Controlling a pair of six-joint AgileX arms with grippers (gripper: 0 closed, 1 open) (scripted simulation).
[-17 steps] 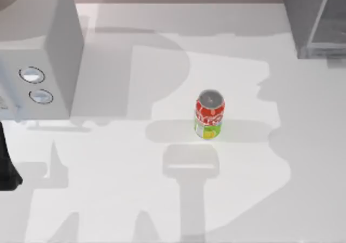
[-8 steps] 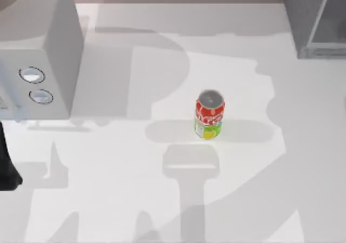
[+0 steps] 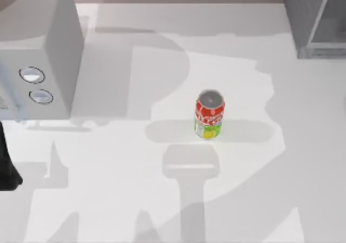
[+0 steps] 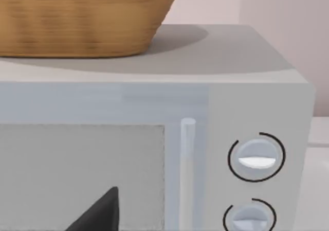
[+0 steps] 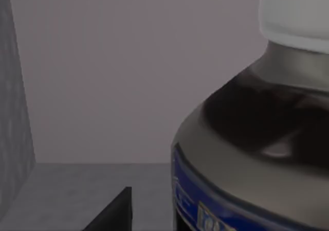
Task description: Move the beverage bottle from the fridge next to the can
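Bottle (image 5: 257, 154) upright in fridge (image 5: 103, 87) — cap up.

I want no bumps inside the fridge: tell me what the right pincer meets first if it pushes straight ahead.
Most likely the beverage bottle: it looms very close in the right wrist view, inside the grey fridge. Whether it sits dead ahead or slightly to one side is unclear.

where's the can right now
The can stands upright near the middle of the table in the top view, alone, between the white box with two knobs at left and the fridge at right.
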